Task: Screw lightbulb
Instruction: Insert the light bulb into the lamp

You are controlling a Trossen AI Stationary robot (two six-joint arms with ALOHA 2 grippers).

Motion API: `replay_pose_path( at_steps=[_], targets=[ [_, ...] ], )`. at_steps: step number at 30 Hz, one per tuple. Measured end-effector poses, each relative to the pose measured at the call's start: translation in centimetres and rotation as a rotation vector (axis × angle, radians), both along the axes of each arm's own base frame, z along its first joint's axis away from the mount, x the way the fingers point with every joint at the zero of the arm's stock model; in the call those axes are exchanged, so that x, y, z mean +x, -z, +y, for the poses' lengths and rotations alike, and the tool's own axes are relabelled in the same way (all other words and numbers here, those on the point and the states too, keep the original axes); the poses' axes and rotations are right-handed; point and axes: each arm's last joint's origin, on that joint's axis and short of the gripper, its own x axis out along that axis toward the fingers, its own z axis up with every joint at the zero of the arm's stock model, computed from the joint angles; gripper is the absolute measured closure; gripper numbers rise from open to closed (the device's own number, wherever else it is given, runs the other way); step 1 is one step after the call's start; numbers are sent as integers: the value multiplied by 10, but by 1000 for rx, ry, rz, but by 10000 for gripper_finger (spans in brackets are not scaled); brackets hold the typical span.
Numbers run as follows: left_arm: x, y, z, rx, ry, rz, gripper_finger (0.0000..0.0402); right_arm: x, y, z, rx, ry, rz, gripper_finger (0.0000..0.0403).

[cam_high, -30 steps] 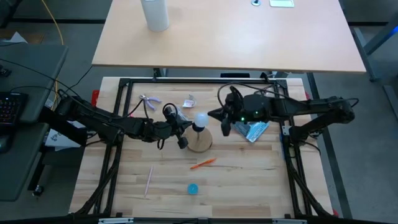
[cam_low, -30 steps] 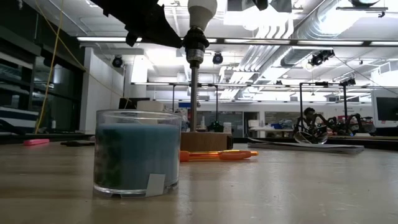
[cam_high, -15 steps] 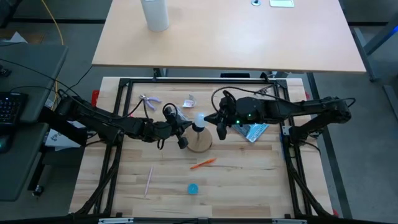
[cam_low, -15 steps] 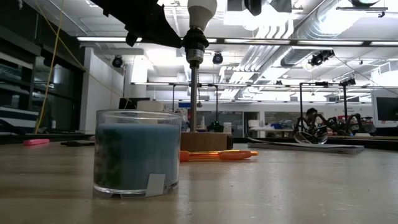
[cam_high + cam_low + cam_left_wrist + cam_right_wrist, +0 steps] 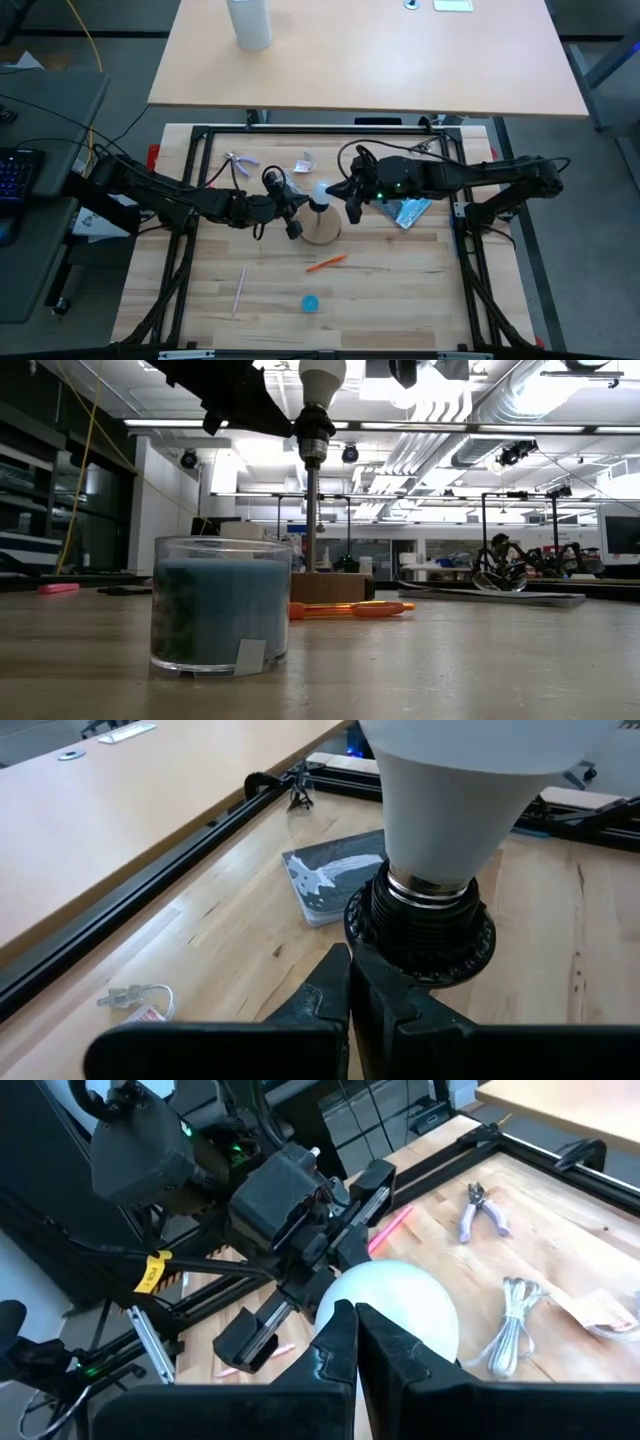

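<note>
The white lightbulb [image 5: 320, 191] [image 5: 470, 780] stands upright with its screw base in a black socket [image 5: 420, 925]. The socket tops a thin metal rod [image 5: 312, 510] that rises from a round wooden base [image 5: 325, 232]. My left gripper [image 5: 295, 208] [image 5: 350, 958] comes in from the table's left, shut, with its tips at the socket. My right gripper [image 5: 351, 204] [image 5: 356, 1312] is shut and hovers just to the right of the bulb's dome [image 5: 395, 1305]. The high view shows no clear gap between the right gripper [image 5: 405, 370] and the bulb [image 5: 322, 375]. My left gripper rests its shut fingertips against the side of the black socket's ribbed collar [image 5: 385, 955], just below the bulb's screw base. The fingers come slanting slightly down from the table's left. The socket stays upright on its rod above the wooden base.
A blue candle jar [image 5: 311, 303] [image 5: 220, 605] stands near the front edge. An orange pen [image 5: 327, 262] and a pink stick [image 5: 239, 288] lie on the table. Pliers [image 5: 240, 162] and a white cord [image 5: 303, 162] lie at the back, a grey packet [image 5: 408, 210] under the right arm.
My right gripper has moved toward the table's left, closer to the bulb, and sunk a little. It stays shut. The left gripper and the socket have kept still, but the bulb has tipped slightly to the left.
</note>
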Motion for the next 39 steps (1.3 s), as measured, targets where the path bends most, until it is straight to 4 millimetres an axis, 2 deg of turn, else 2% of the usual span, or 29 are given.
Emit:
replay_pose_path(
  at_steps=[11, 21, 39],
  targets=[
    [0, 0, 0, -2, 4, 1, 402, 14, 7, -1, 25, 1, -36, 403],
    [0, 0, 0, -1, 4, 1, 401, 13, 9, -2, 39, 16, -7, 403],
    [0, 0, 0, -1, 4, 1, 402, 11, 12, -5, 190, 96, 18, 403]
  ],
)
